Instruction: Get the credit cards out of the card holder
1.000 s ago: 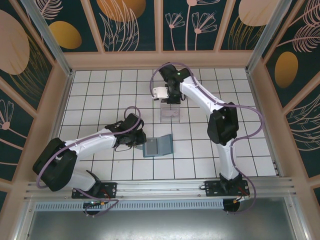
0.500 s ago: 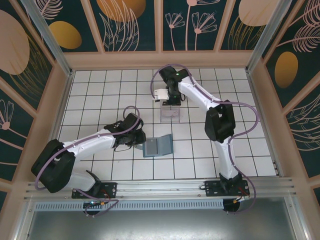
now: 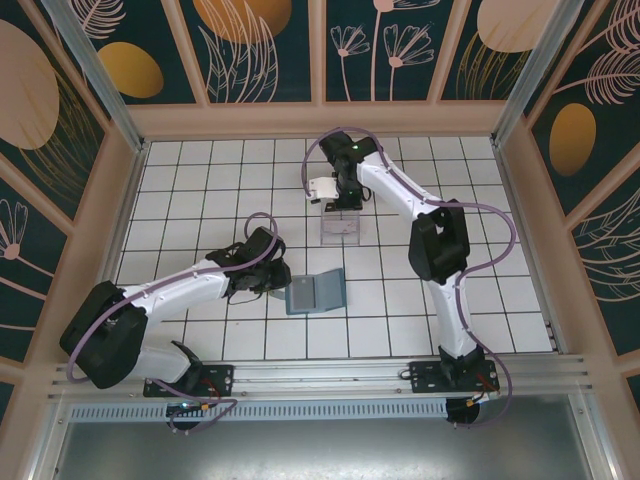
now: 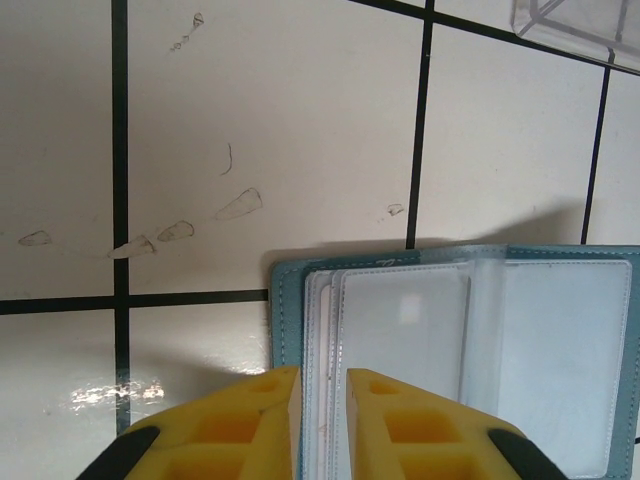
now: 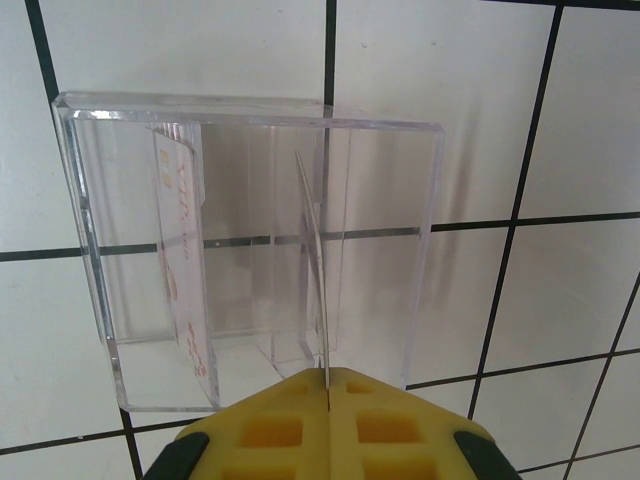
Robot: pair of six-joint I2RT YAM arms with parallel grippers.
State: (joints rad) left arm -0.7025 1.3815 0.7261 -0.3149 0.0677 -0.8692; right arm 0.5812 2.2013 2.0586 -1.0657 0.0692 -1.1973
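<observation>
Card holder (image 3: 315, 292) lies opened flat on the tiled counter (image 3: 200, 180), its visible clear sleeves (image 4: 405, 330) apparently empty, with the left jaws closed to a narrow slit on its near edge. One pale card (image 5: 182, 270) stands in the left compartment of the clear tray (image 5: 250, 110); the right jaws are fully closed on a second card (image 5: 318, 280), held edge-on over that tray. Judged progress: extraction nearly complete, leaving release of the held card and a check of any hidden sleeves.

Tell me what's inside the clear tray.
In the tray, a pale card stands on edge at left. The right gripper holds a second card edge-on mid-tray; its face is hidden.
</observation>
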